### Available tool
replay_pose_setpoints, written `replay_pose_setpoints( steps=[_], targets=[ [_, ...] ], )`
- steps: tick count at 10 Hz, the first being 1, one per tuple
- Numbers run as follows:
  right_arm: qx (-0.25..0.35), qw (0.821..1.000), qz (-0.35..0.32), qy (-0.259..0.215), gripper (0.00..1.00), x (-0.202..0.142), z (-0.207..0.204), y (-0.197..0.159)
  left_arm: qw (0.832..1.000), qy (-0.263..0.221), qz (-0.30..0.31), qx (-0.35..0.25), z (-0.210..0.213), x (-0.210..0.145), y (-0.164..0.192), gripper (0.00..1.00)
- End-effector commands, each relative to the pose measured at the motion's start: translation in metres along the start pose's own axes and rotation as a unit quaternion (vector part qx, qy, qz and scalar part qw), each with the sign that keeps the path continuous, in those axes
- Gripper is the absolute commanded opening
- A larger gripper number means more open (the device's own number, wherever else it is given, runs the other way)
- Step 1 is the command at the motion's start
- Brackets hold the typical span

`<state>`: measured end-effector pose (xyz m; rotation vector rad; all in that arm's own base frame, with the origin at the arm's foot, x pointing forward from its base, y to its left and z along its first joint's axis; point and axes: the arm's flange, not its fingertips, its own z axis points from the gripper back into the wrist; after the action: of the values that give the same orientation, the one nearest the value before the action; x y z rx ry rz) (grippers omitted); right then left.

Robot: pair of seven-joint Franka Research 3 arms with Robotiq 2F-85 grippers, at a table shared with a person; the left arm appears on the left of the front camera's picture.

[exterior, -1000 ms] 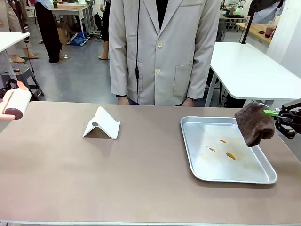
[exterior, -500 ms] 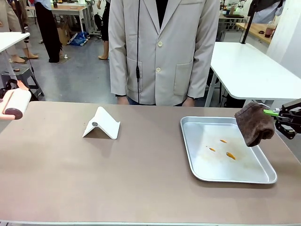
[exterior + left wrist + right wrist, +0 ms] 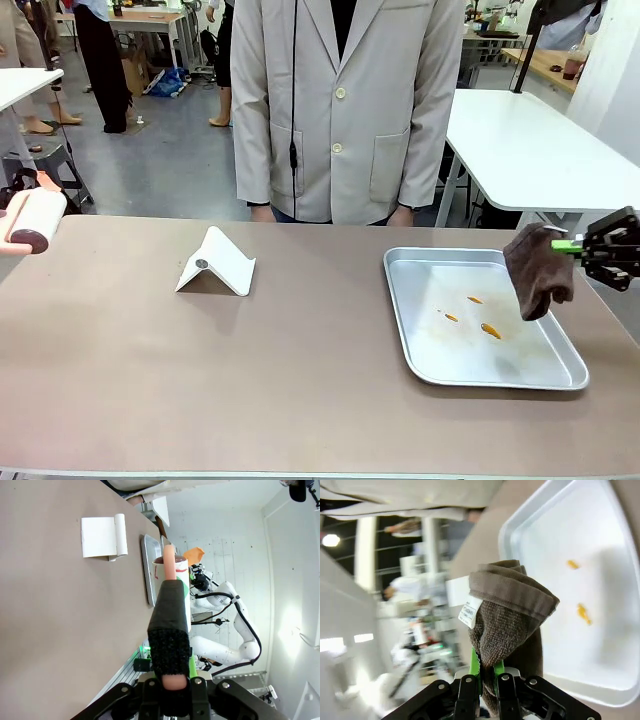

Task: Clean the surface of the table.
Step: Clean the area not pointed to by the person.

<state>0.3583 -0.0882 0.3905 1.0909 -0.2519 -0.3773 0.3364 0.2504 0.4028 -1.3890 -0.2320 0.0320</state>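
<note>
Taupe top, front view: the table (image 3: 250, 380) fills the lower half, its long axis running left to right. The frame cuts off both ends.
Tray, front view: a silver tray (image 3: 400, 300) lies on the right part of the table, its long side running near to far. It holds three small orange smears (image 3: 490, 330).
Right gripper, front view: the right gripper (image 3: 572, 245) enters at the right edge, its fingers clamped on a brown cloth (image 3: 538, 280). The cloth hangs by the tray's right rim, and contact with the rim is hard to judge.
Left edge, front view: a pink lint roller (image 3: 32, 222) sits over the far left corner, partly cut off.
Stand, front view: a white folded stand (image 3: 215, 265) rests left of the middle, well apart from the tray.
Person, front view: a person (image 3: 340, 100) in a pale jacket stands at the far edge, hands mostly hidden behind it.
Left wrist view: the left gripper (image 3: 170, 692) has its fingers closed on the lint roller's black-wrapped handle. The roller points away from the camera and hides part of the tray. Here the table runs left to right.
Right wrist view: the green pads pinch the bunched cloth, which shows a white label (image 3: 469, 612). It hides part of the tray's left edge, and two orange smears show beside it.
</note>
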Motion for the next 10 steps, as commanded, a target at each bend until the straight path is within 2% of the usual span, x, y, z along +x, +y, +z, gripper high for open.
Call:
replay_pose_setpoints(
  steps=[1, 2, 4, 8, 10],
  targets=[
    [-0.166, 0.985, 0.046, -0.002, 0.12, -0.001, -0.019, 0.029, 1.0, -0.007, -0.006, -0.004, -0.001, 0.002, -0.004, 0.0],
    [-0.226, 0.972, 0.065, -0.019, 0.12, 0.003, -0.026, 0.041, 1.0, -0.007, -0.006, -0.004, -0.001, 0.002, -0.004, 0.0],
    [-0.301, 0.95, 0.085, -0.019, 0.12, 0.012, -0.049, 0.053, 1.0, -0.007, -0.006, -0.004, -0.001, 0.002, -0.004, 0.0],
    [-0.368, 0.927, 0.071, -0.012, 0.12, 0.032, -0.073, 0.043, 1.0, -0.007, -0.006, -0.004, -0.001, 0.002, -0.004, 0.0],
    [-0.36, 0.93, 0.068, -0.002, 0.12, 0.036, -0.084, 0.037, 1.0, -0.007, -0.006, -0.004, -0.001, 0.002, -0.004, 0.0]
  ],
)
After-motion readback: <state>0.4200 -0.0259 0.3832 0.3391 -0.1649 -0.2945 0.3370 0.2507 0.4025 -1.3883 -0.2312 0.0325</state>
